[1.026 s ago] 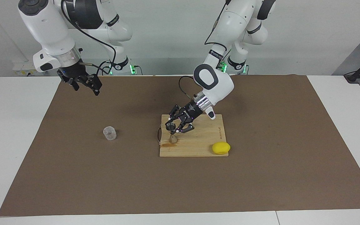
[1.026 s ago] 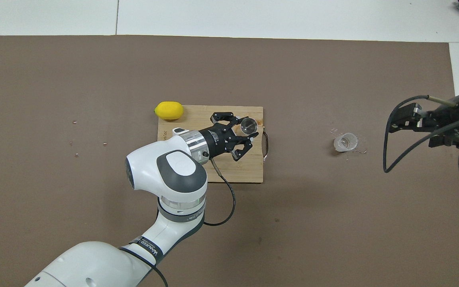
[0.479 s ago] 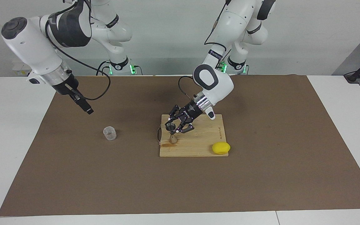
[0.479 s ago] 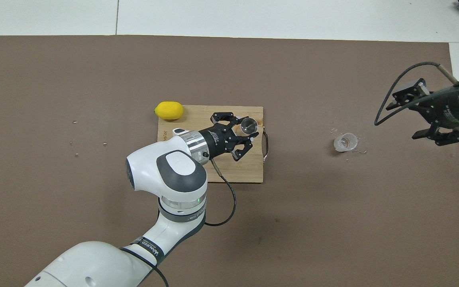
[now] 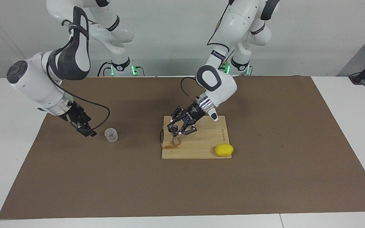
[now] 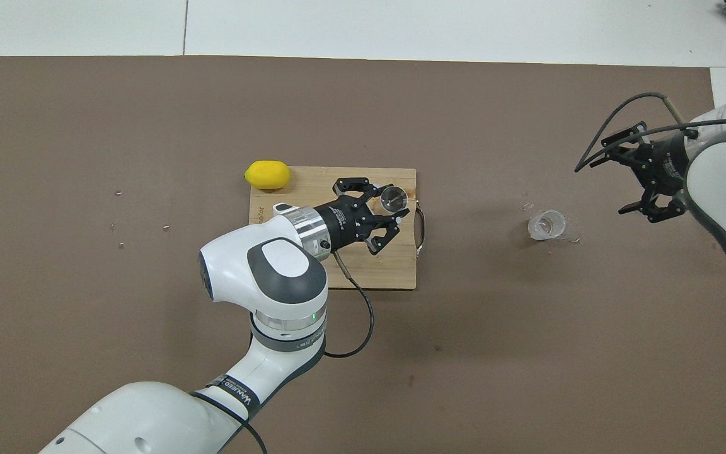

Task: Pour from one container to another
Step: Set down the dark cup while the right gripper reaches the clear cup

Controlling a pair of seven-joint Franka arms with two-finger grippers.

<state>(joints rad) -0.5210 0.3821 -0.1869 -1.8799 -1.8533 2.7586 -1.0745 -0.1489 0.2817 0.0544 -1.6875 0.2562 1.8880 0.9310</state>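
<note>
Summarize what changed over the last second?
The right gripper swung down from high over the mat toward the glass cup, open, not touching it. The left gripper stayed at the jigger on the cutting board; cup, jigger and lemon did not move.

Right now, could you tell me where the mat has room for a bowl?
Bare: the mat between glass cup and cutting board; the broad band farther from the robots than both; from the lemon toward the left arm's end. Crowded: the jigger at the left gripper, and beside the cup, where the right gripper is heading.
</note>
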